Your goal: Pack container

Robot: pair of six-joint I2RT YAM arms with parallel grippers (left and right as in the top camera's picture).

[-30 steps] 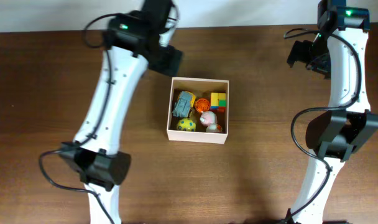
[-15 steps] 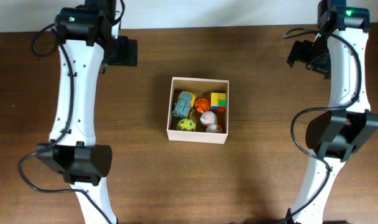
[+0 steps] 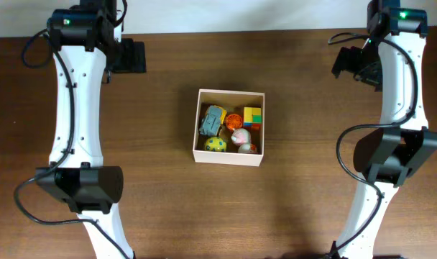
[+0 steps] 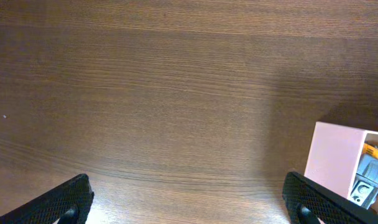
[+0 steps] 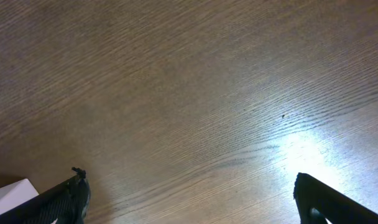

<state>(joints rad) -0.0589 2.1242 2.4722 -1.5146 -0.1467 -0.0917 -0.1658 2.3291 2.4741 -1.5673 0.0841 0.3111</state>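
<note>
Container [image 3: 228,157] sat mid-table, open top up, between the two arms and touched by neither. Inside, all packed close: a grey toy [image 3: 213,119] on the left, an orange ball [image 3: 233,119] just beside it, a yellow, green and red block [image 3: 252,115] in the far right corner, a spotted ball [image 3: 215,144] near left, and a pink piece [image 3: 239,137] near right.

Left gripper [image 4: 189,211] hung up at the far left of the table [image 3: 161,216], well apart from the container. Its fingers were spread wide with only bare wood between them. Its wrist view caught the container's white wall and the grey toy at the lower right edge.

Right gripper [image 5: 195,199] was over at the far right, also well clear. Its fingers were spread wide and held nothing. A white corner of the container peeked in at the bottom left of its view.
</note>
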